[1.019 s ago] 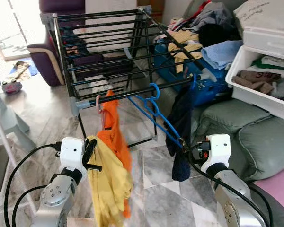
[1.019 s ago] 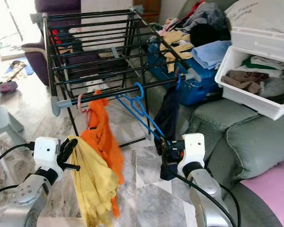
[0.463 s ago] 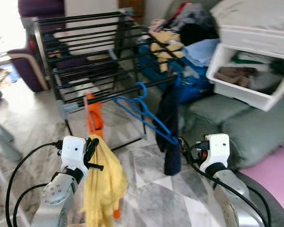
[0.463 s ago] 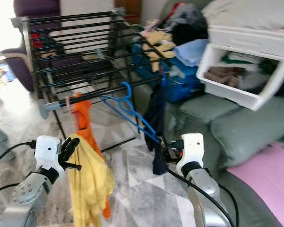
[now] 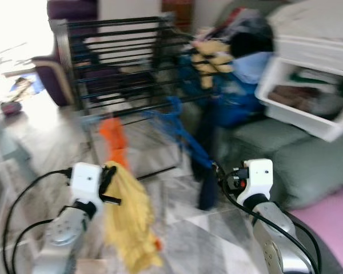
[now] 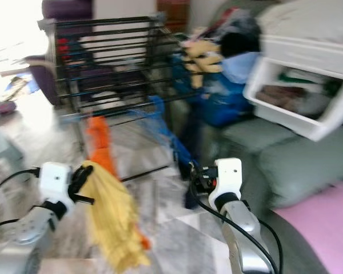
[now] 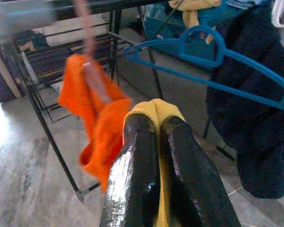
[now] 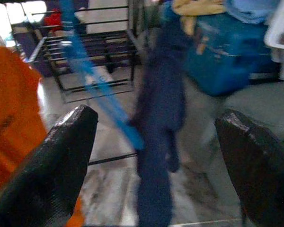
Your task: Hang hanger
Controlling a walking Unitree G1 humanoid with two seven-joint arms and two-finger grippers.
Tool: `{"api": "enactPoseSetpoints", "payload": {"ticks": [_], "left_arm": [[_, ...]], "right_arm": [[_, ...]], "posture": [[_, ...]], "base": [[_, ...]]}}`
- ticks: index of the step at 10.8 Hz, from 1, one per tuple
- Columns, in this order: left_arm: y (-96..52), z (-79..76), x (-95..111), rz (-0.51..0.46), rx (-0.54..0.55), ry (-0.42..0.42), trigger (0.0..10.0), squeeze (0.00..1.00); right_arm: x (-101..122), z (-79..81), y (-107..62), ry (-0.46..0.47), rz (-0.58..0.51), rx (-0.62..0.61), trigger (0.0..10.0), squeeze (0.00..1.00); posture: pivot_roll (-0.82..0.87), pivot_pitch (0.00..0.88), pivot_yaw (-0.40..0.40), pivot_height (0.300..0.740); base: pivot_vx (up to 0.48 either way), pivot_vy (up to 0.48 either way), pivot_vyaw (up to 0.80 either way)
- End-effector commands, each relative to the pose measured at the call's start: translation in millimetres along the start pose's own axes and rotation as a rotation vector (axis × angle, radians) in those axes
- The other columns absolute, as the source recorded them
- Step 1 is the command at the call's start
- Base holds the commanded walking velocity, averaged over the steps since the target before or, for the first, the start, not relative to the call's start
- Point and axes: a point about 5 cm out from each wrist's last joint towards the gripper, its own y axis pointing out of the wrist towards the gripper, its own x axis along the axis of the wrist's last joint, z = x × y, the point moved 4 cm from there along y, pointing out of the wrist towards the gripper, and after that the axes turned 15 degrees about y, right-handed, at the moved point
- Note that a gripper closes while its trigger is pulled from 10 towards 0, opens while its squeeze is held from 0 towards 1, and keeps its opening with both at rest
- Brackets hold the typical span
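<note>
A blue hanger [image 5: 180,123] hangs by its hook from the front bar of the black drying rack [image 5: 120,63], sloping down toward my right gripper [image 5: 222,180]. In the right wrist view the right gripper [image 8: 156,117] is open, its fingers [image 8: 66,161] wide apart, with the blue hanger's [image 8: 102,97] lower end and a navy garment [image 8: 158,118] ahead of them. My left gripper [image 7: 154,122] is shut on a yellow garment [image 5: 128,220] that hangs down from it. An orange garment [image 5: 113,140] on a pink hanger [image 7: 92,66] hangs from the same bar.
A grey sofa [image 5: 300,157] at the right carries a white bin [image 5: 308,97] of clothes, a blue box [image 5: 240,105] and loose laundry. A purple armchair [image 5: 60,71] stands behind the rack. The floor is marble tile [image 5: 177,240]. Both eye views are blurred.
The whole picture has swung and blurred, so the camera has moved. Both arms keep their pose; the yellow garment swings a little under the left gripper.
</note>
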Motion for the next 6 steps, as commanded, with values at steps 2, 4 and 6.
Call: {"api": "enactPoseSetpoints", "payload": {"ticks": [2, 4, 6], "left_arm": [[5.8, 3.7, 10, -0.025, 0.047, 0.034, 10.0, 0.0], [5.5, 16.0, -1, 0.04, 0.143, 0.072, 10.0, 0.0], [4.9, 26.2, -7, 0.078, 0.233, 0.111, 10.0, 0.0]], "right_arm": [[1, -5.3, -0.2, 0.003, -0.005, -0.018, 10.0, 0.0], [5, 2.3, 0.9, -0.018, -0.017, 0.038, 10.0, 0.0], [5, 7.3, 1.7, -0.008, -0.02, 0.067, 10.0, 0.0]], "posture": [[-0.1, 0.0, 0.042, 0.74], [-0.1, 0.0, 0.039, 0.74], [-0.09, 0.0, 0.035, 0.74]], "base": [[0.0, 0.0, 0.0], [0.0, 0.0, 0.0], [0.0, 0.0, 0.8]]}}
